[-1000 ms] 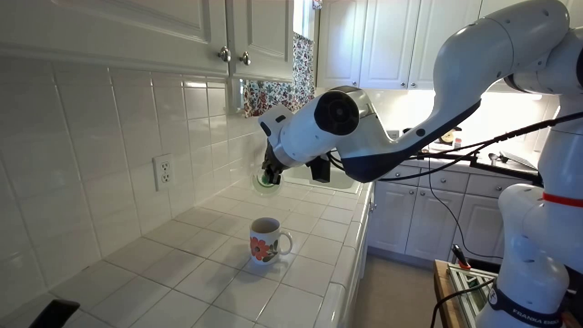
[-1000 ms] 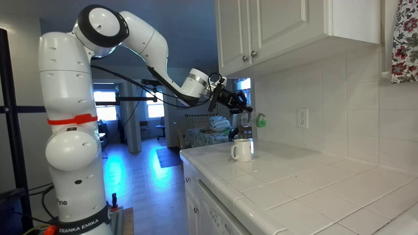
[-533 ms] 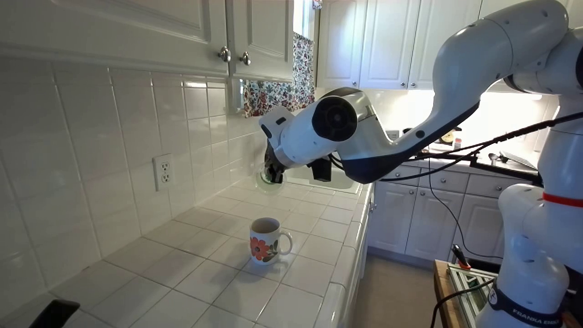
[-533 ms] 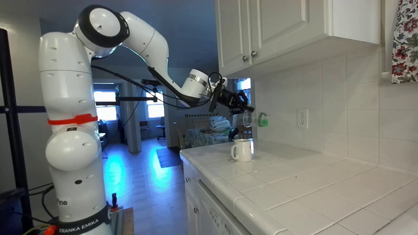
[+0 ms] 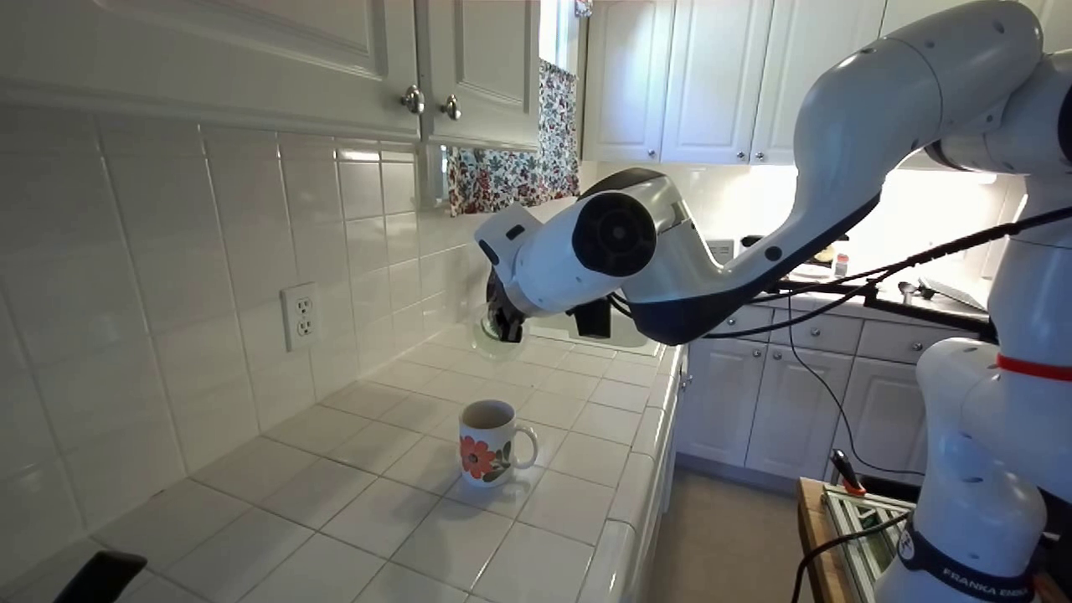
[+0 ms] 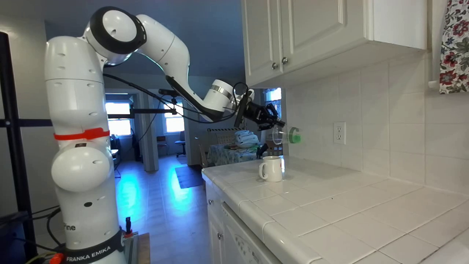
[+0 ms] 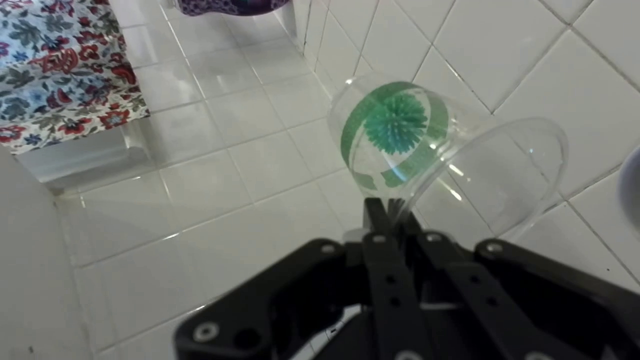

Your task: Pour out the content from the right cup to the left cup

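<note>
Against half a second ago: my wrist (image 5: pixel 615 234) sits slightly lower in both exterior views. The clear green-banded cup (image 7: pixel 435 165) has hardly shifted in that time; against a full second ago it shows a touch further right in both. White mug (image 5: pixel 486 452) unmoved, upright on the tiled counter (image 5: pixel 377 519).

My gripper (image 7: pixel 391 215) is drawn narrow, pinching the cup's wall near the rim. Cup held up off the counter, nearly on its side, higher than the mug and apart from it. Green spiky ball (image 7: pixel 396 123) inside, toward the base.

Hard to read: which finger lies inside the cup, I cannot tell. In an exterior view my fingers (image 5: pixel 507 327) cover part of the cup, and less green shows there than a second ago. Mug's inside bottom out of sight; in an exterior view its flower decoration (image 6: pixel 281 165) is mostly turned away, a sliver of red at the edge. Wrist view: pale curved shape (image 7: pixel 631 190) cut off at right, mug or not I cannot tell; purple patterned object (image 7: pixel 230 6) cut off at top.
</note>
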Robot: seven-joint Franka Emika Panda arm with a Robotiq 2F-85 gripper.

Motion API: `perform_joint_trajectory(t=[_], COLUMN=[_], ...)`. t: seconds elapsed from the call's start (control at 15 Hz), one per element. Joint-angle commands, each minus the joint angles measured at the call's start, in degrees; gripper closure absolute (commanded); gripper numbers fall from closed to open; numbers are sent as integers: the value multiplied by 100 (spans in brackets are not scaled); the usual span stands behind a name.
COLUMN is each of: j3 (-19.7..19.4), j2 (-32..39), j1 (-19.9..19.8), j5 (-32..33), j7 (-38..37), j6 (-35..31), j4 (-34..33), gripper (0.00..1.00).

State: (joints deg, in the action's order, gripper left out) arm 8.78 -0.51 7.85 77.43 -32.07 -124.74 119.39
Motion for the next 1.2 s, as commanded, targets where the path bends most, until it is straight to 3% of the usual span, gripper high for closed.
perform_joint_trajectory(t=[0.0,1.13], j3=[25,142], j2=[82,420], j1=[59,201], j5=[205,711], j7=[74,215], j6=[164,526], j4=[-12,-161], gripper=[98,98])
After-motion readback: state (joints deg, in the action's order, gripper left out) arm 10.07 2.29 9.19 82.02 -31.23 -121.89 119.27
